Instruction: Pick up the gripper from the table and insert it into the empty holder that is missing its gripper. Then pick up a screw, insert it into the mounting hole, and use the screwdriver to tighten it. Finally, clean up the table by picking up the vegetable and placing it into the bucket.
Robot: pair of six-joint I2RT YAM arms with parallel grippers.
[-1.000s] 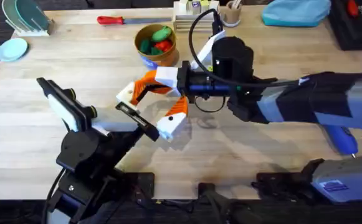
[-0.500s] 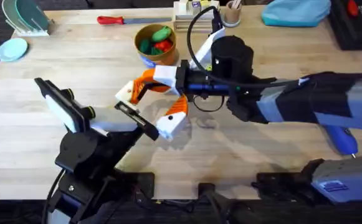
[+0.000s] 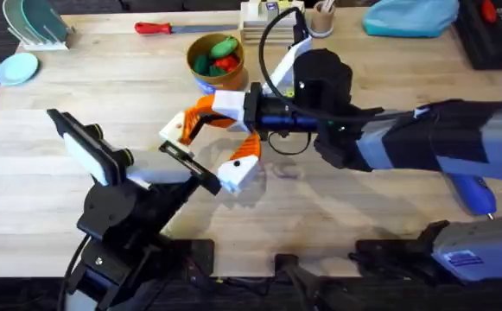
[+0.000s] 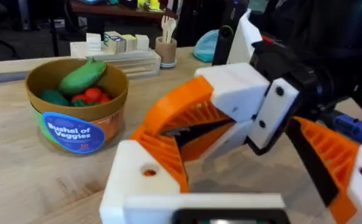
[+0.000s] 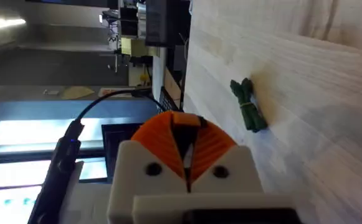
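Observation:
My left gripper [image 3: 225, 138] is open wide, its white-and-orange fingers [image 4: 144, 178] flanking the tip of my right gripper [image 3: 231, 107]. The right gripper [image 5: 187, 146] is shut, its orange wedges meeting, with nothing visible between them; it also appears close ahead in the left wrist view [image 4: 249, 106]. The dark green vegetable [image 5: 249, 106] lies on the wood beyond it. The bucket [image 3: 216, 60] [image 4: 75, 118] stands behind with toy vegetables inside. The blue screwdriver [image 3: 475, 194] lies at the right, partly under the right arm. The loose gripper, empty holder and screw are out of view.
A red-handled tool [image 3: 160, 28] lies at the back edge. A tan utensil cup [image 3: 321, 19] and a box of small blocks [image 3: 263, 17] stand behind the bucket. A blue cloth [image 3: 410, 15] is at the back right, and dishes [image 3: 26, 43] at the back left.
The left arm's upper link has shifted slightly left. Both grippers stay where they were.

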